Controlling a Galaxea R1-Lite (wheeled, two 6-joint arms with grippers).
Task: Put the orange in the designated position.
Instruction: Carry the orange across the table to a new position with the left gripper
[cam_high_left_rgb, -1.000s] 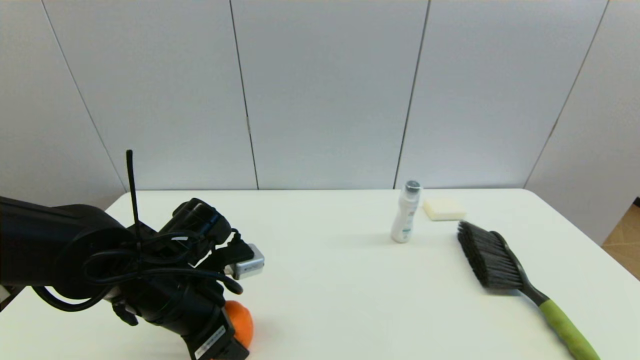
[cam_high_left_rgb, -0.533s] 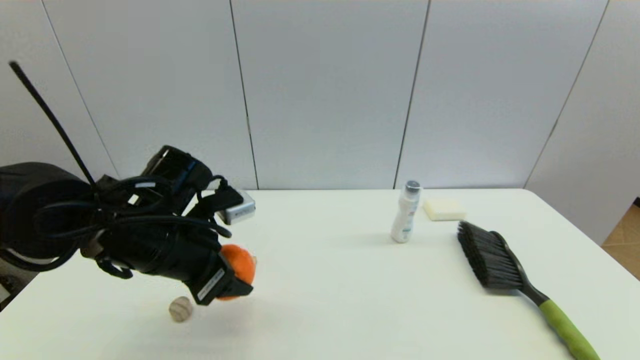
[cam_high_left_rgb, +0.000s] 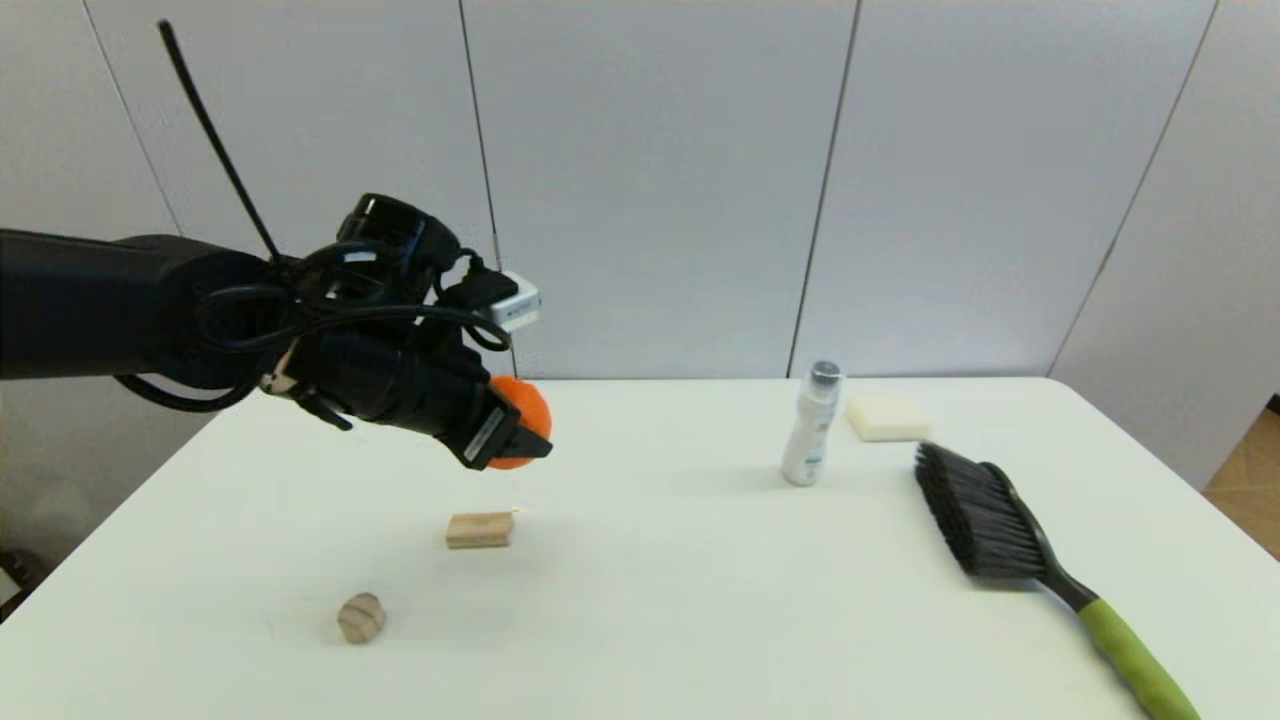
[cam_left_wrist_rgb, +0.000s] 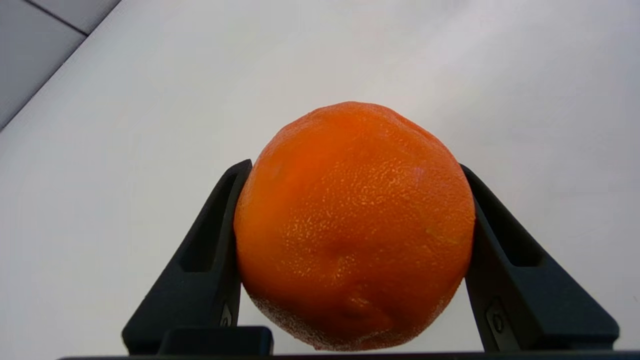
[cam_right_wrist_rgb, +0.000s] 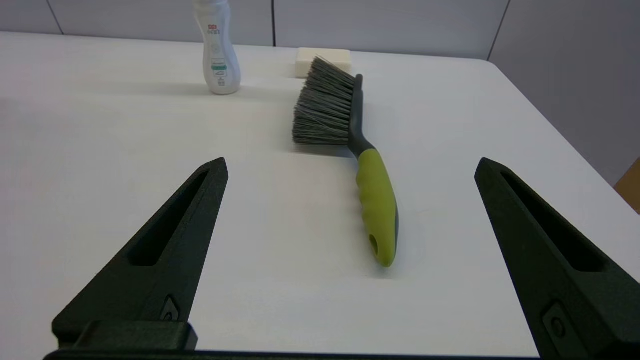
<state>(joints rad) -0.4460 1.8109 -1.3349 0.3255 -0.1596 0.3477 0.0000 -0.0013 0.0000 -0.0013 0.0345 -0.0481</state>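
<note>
Now the orange (cam_high_left_rgb: 522, 418) hangs in the air above the left half of the table (cam_high_left_rgb: 660, 600), clear of the surface, gripped by the left gripper (cam_high_left_rgb: 515, 440). From the left wrist, the orange (cam_left_wrist_rgb: 354, 225) fills the space between both black fingers (cam_left_wrist_rgb: 200, 270), which press on its two sides, with plain white tabletop beyond it. Below and nearer the robot lie a small wooden block (cam_high_left_rgb: 479, 529) and, nearer still, a wooden ball (cam_high_left_rgb: 360, 617), apart from each other. Far to the right stand a white bottle (cam_high_left_rgb: 813, 425) and a sponge (cam_high_left_rgb: 888, 417) just beside it, then a brush (cam_high_left_rgb: 1040, 560). The right gripper (cam_right_wrist_rgb: 350, 170) hovers low near the brush (cam_right_wrist_rgb: 350, 150), its fingers spread wide and holding nothing.
</note>
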